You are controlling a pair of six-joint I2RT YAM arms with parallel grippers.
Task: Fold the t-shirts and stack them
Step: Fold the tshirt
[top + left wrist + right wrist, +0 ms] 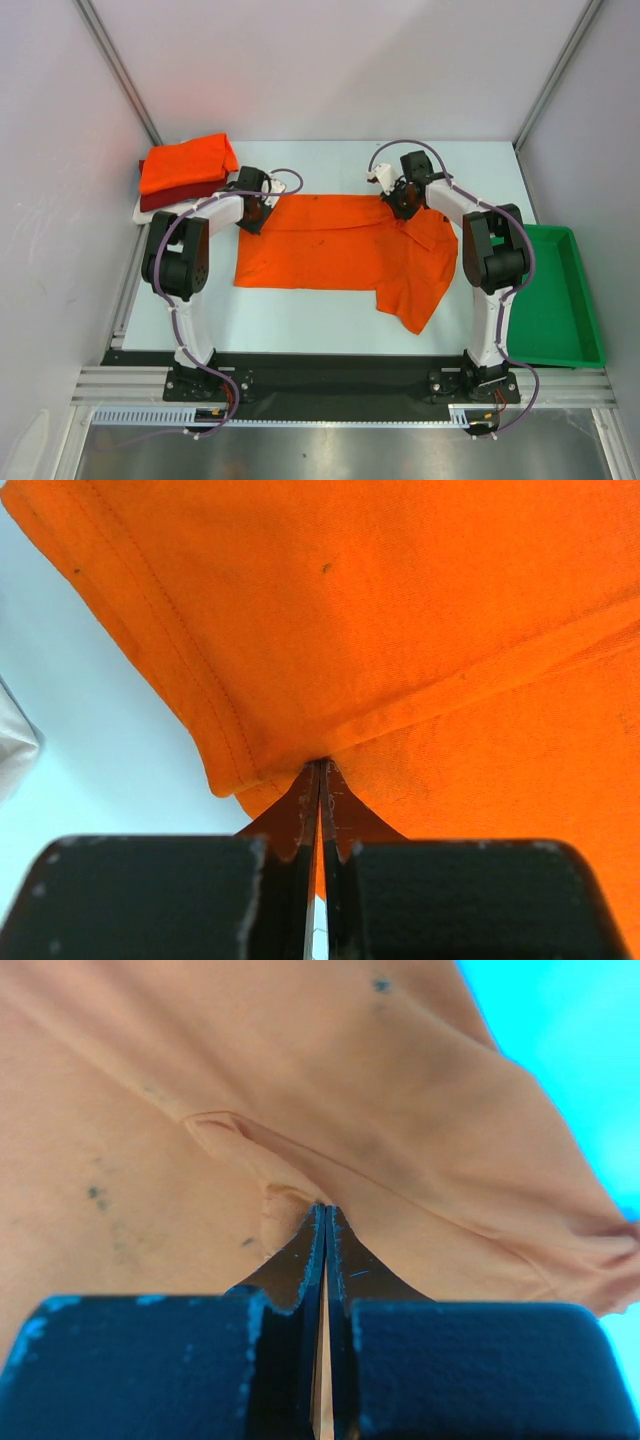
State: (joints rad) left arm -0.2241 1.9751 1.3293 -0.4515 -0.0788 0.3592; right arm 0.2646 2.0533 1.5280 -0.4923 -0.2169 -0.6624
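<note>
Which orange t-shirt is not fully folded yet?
The partly folded orange t-shirt at centre, pinched by the left gripper and right gripper. The folded orange t-shirt tops the dark red t-shirt, far left.

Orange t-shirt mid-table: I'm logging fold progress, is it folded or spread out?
Only partly folded: the orange t-shirt lies wide and rumpled, one end trailing near-right; left gripper and right gripper pinch the edge of its folded-over flap.
</note>
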